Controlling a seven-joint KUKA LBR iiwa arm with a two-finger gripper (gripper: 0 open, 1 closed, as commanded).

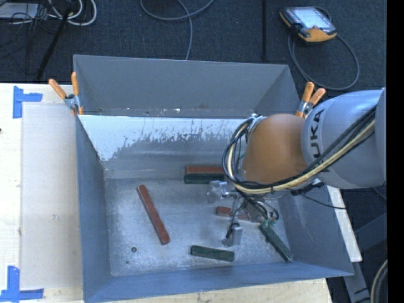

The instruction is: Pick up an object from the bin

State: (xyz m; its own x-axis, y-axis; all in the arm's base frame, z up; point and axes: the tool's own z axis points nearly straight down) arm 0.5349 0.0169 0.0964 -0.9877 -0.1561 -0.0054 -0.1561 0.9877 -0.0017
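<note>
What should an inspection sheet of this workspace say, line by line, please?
Surface: grey bin, floor speckled.
Job's things: long red-brown bar left of centre; back brown bar beside back green bar; front green bar; tilted green bar at right; small red-brown piece.
Clutter: dark speck front left.
Grippers: gripper low, right of centre, between small red-brown piece and front green bar.
Cables: robot cables loop round orange cover.
Surroundings: floor cables, handheld device behind bin.
</note>
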